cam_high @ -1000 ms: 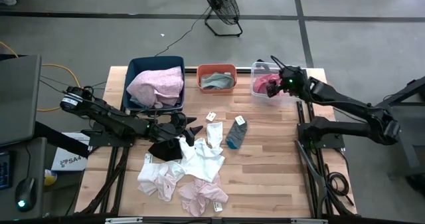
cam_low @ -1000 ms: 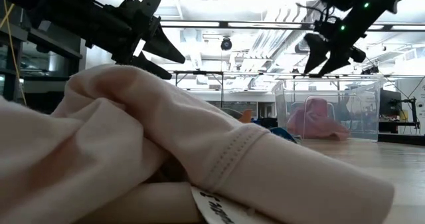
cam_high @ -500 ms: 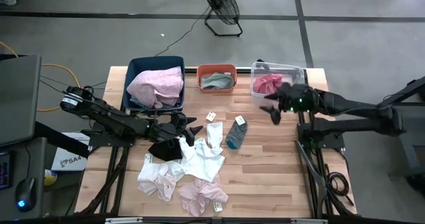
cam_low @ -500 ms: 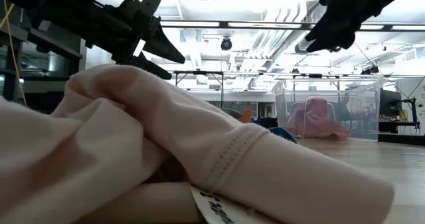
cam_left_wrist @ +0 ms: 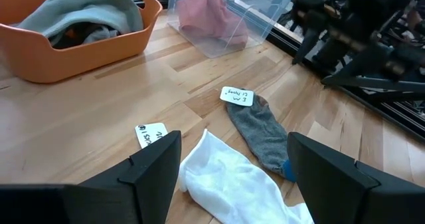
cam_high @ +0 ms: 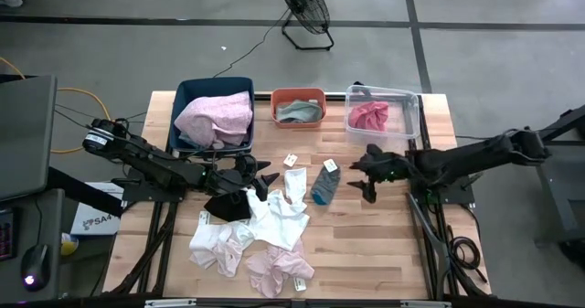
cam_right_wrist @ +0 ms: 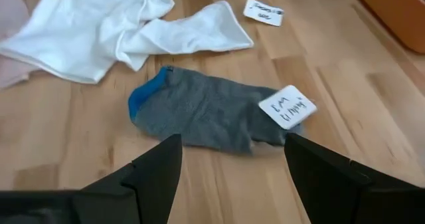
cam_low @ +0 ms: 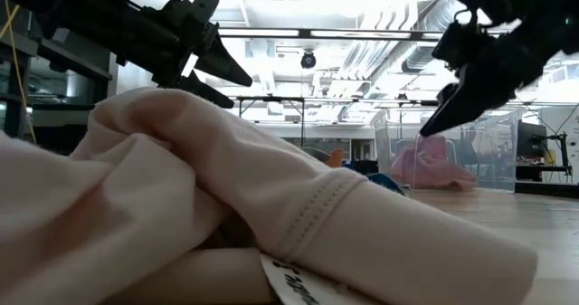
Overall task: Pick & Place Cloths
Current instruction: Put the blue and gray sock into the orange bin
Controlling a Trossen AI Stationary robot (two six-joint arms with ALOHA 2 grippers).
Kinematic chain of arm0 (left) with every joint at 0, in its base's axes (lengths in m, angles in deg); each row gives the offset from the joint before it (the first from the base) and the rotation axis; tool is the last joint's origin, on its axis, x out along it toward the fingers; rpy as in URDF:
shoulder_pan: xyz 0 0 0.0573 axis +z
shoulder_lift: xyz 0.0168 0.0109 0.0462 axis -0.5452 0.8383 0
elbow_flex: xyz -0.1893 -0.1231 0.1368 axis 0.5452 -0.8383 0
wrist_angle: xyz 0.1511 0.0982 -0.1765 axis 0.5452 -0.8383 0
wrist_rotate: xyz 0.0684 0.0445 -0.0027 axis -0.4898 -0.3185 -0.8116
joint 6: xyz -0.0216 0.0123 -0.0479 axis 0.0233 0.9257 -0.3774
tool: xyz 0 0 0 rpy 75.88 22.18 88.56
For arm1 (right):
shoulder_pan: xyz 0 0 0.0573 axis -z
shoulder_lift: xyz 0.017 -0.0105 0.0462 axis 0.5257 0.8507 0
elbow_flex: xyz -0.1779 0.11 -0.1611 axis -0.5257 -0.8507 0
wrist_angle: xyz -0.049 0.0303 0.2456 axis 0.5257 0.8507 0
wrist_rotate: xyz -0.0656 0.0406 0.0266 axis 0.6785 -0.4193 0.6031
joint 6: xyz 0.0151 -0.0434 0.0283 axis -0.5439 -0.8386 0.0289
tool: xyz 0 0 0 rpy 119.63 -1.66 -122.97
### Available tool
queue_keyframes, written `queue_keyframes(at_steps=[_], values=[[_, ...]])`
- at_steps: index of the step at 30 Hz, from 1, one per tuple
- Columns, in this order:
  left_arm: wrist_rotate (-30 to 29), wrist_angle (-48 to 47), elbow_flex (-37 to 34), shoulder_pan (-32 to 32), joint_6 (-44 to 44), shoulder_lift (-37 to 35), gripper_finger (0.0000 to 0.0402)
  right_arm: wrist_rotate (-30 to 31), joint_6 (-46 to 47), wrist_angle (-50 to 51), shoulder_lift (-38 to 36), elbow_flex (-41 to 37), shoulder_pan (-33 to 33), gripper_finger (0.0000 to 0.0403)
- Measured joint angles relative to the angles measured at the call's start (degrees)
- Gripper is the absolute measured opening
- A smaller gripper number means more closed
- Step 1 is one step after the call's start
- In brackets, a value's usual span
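while left gripper waits open over white cloth, right gripper spread beside grey sock

1. A blue bin, an orange bin and a clear plastic bin stand in a row along the far edge of the wooden desk.
2. A black floor fan stands on the grey floor beyond the desk.

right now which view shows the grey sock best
The right wrist view: the grey sock lies mid-frame, its blue toe and paper tag clear. The left wrist view shows it smaller, the high view tiny; the low view hides it.
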Motion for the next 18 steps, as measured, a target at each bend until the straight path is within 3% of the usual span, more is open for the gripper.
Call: queue_keyframes(at_steps=[5, 18], values=[[0.0, 0.0, -0.01, -0.01, 0.0, 0.0, 0.0268, 0.49, -6.8, -14.28, 8.06, -3.41, -0.1, 0.0258], [0.0, -0.04, -0.01, -0.01, 0.1, 0.0, 0.0268, 3.92, -10.39, -33.78, 25.79, -3.37, 0.01, 0.0258]])
